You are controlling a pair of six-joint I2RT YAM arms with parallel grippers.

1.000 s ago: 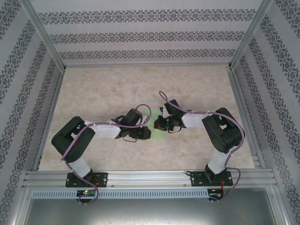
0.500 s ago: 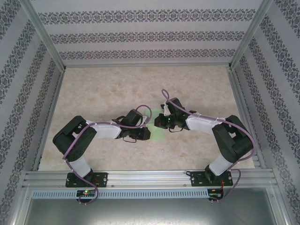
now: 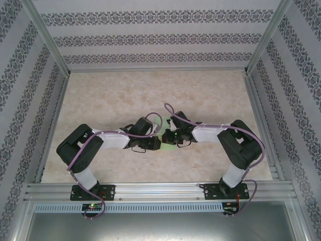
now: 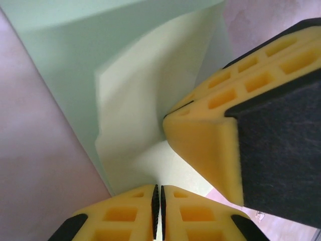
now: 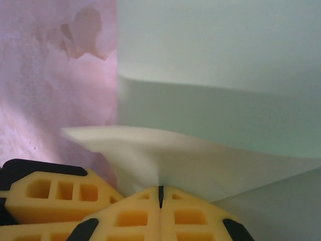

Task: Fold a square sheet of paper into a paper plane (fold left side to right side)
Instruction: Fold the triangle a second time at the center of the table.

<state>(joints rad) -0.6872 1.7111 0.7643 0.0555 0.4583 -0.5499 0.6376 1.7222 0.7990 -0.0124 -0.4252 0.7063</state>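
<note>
The square sheet of paper (image 4: 135,95) is pale mint green and partly folded, with a lighter flap raised off the marbled table. From above, only a sliver of the sheet (image 3: 168,146) shows between the two wrists. My left gripper (image 4: 159,201) is shut, with the flap's lower edge running into its pads. My right gripper (image 5: 160,193) is shut on a raised flap of the sheet (image 5: 210,115). The grippers meet tip to tip at the table's middle, the left gripper (image 3: 156,143) beside the right gripper (image 3: 168,136). The right fingers (image 4: 200,145) nearly touch the left ones. The paper plane is only partly folded.
The beige marbled table (image 3: 125,95) is open behind and beside the arms. Patterned walls and aluminium posts close it in on three sides. An aluminium rail (image 3: 160,190) carries both arm bases along the near edge.
My right arm has swung left and drawn its gripper closer to the left gripper, over the paper. The left arm has stayed put.
</note>
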